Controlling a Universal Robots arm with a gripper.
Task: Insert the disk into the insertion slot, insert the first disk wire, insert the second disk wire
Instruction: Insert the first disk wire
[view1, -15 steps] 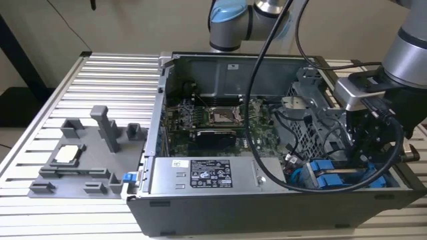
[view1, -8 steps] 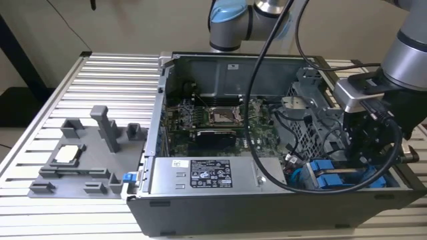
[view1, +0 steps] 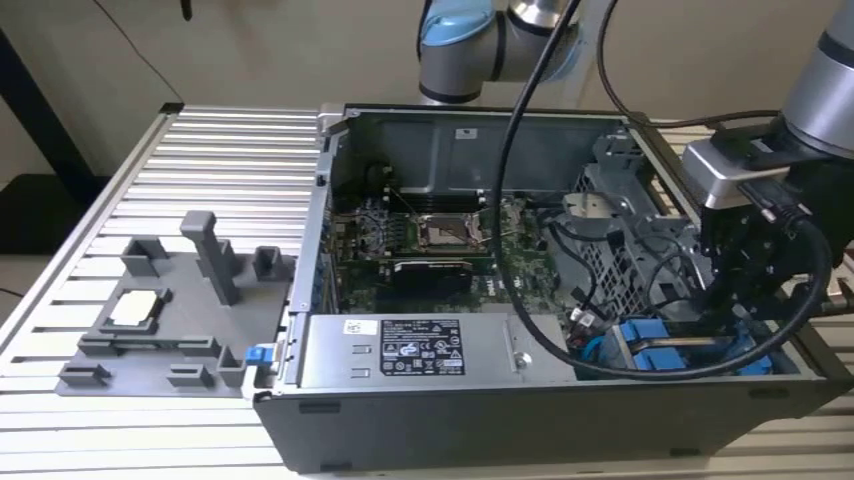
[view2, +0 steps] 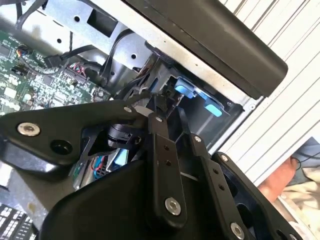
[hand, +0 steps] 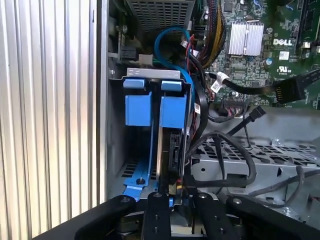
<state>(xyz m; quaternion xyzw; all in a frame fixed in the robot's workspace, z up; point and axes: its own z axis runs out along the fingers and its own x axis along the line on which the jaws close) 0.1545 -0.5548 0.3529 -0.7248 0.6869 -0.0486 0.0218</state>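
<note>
The disk stands edge-on in its blue frame, seated in the insertion slot of the grey drive cage at the case's near corner on the exterior view's right. A second blue frame sits beside it. My gripper is down inside the case at the disk's connector edge. Its fingers are closed on a dark wire plug with black and yellow leads, which is right at the disk's edge. I cannot tell which disk wire it is.
A labelled silver power-supply box lies along the case front, with the motherboard behind it. A blue cable and black cable loops crowd the cage side. A grey fixture with parts sits on the slatted table at the exterior view's left.
</note>
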